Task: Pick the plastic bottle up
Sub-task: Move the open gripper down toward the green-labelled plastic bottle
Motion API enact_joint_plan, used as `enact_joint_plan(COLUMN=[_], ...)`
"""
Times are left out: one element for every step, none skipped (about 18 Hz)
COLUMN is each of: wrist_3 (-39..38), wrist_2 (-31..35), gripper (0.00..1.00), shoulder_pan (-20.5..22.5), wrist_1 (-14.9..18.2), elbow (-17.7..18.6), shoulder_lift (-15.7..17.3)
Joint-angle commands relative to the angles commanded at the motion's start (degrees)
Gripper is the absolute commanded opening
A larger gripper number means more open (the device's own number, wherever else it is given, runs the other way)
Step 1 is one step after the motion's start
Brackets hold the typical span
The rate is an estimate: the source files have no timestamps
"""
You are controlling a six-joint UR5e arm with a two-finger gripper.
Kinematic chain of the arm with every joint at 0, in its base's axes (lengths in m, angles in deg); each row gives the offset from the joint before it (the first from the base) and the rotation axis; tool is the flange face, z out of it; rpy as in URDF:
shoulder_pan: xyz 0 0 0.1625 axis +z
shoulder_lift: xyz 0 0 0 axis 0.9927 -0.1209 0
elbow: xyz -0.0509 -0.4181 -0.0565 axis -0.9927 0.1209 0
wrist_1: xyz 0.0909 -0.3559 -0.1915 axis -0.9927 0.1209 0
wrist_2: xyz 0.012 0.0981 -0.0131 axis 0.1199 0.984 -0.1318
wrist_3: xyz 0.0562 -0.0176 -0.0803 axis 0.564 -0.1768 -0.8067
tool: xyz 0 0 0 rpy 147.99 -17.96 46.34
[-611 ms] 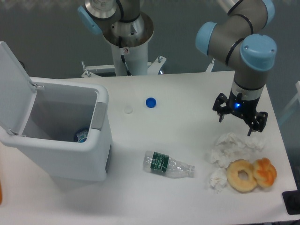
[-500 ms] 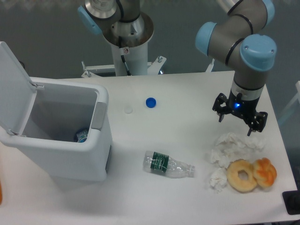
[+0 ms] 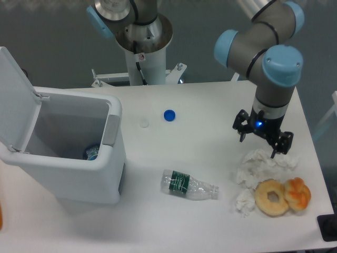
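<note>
While the gripper (image 3: 259, 140) is hanging spread and empty above the tissues (image 3: 260, 161), the bottle (image 3: 188, 185) is lying on the table (image 3: 210, 132), well apart, down-left of it. Long axis is running left-right, neck pointing right toward the doughnut (image 3: 273, 197).

Bright, even overhead light; soft shadows, sharp

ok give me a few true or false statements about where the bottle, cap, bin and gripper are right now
1. The plastic bottle lies on its side on the table. True.
2. The gripper is shut on the bottle. False: it hangs open, apart from it, above the crumpled tissue.
3. The blue cap is screwed on the bottle. False: it sits alone on the table.
4. The white bin has its lid open. True.
5. Two doughnuts lie right of the bottle. True.
</note>
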Motion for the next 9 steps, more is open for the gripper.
enact_joint_plan(wrist_3=[0.0,-0.1,0.0,0.2,0.3,0.4,0.8,2.2,4.6], wrist_2=[-1.5,-3.1,-4.2,-5.4,-7.1,-9.5,-11.5,-12.3,-12.5], gripper=[1.0,1.0,1.0,1.0,1.0,1.0,1.0,1.0,1.0], shoulder_pan=[-0.4,-0.9,-1.3,-1.8,-2.1,-2.2,-2.2,-2.3,-2.6], wrist_1=[-0.2,-0.4,-0.5,-0.5,-0.5,-0.5,-0.4,-0.4,-0.4], elbow=[0.7,1.4,1.4,1.0,0.3,-0.4,-0.3,0.0,0.2], shoulder_lift=[0.0,0.0,-0.3,-0.5,-1.3,-2.1,-2.6,-3.2,-3.7])
